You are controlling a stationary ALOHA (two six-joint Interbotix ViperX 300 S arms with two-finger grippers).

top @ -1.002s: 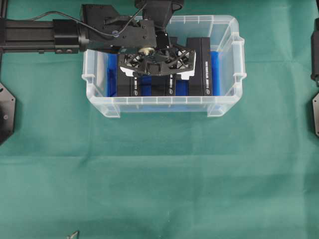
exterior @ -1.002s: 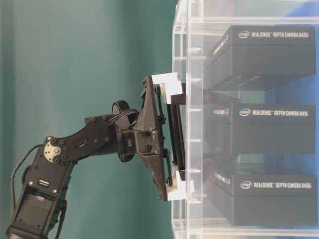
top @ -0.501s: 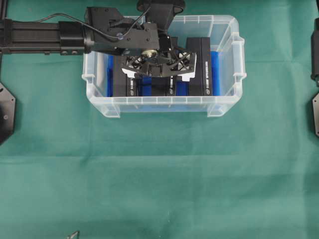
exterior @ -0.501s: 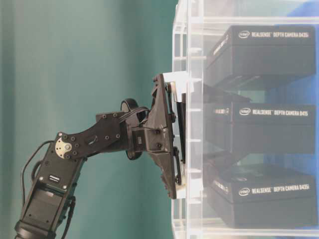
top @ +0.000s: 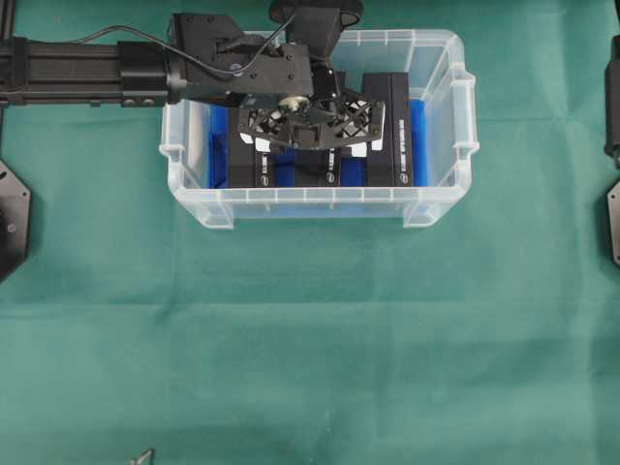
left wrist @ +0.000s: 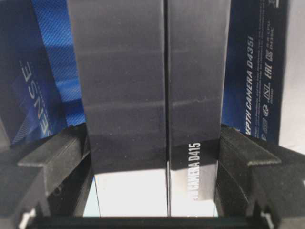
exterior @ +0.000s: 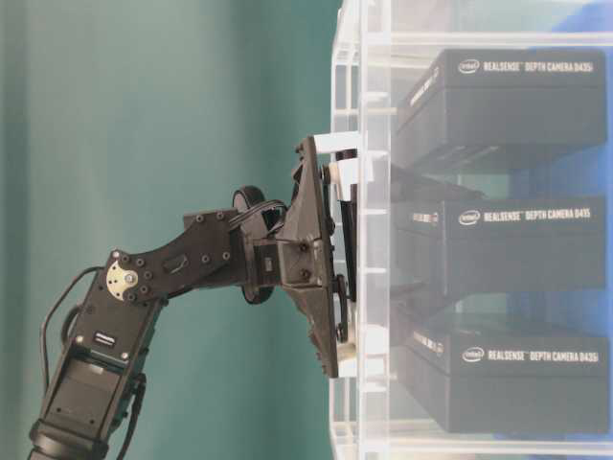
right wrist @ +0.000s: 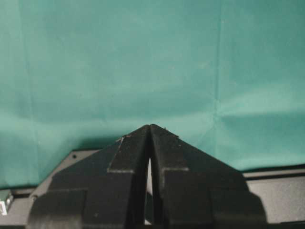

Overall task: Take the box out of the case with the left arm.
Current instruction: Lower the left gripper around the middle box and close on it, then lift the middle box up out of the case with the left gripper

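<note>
Inside the case (top: pixel 441 92), which sits near the far edge of the tabletop (top: pixel 310 339), three black boxes stand side by side on the blue lining, and the middle box (left wrist: pixel 150 86) is the one framed by the left gripper (top: pixel 310 143). In the wrist view its dark face fills the space between the two fingers (left wrist: pixel 43 167), each finger lying close against, or touching, one of its flanks; whether they already press on it cannot be told from the pictures.

A second ago the fingers stood near their widest on either side of the middle box, with the white fittings spread well apart. Since then the arm has come down a little into the case and the fingers have drawn inward, the fittings now clearly nearer each other in the overhead view. My judgement is that the grasp is being made right now: the fingers are partly closed around the box, not yet clearly clamped, and lifting should wait until they are firm.

The neighbouring boxes stand just beside the fingers, so a tilted lift could drag one along.

The right gripper (right wrist: pixel 150 143) hangs idle over bare green cloth, its fingers closed together and holding nothing.
</note>
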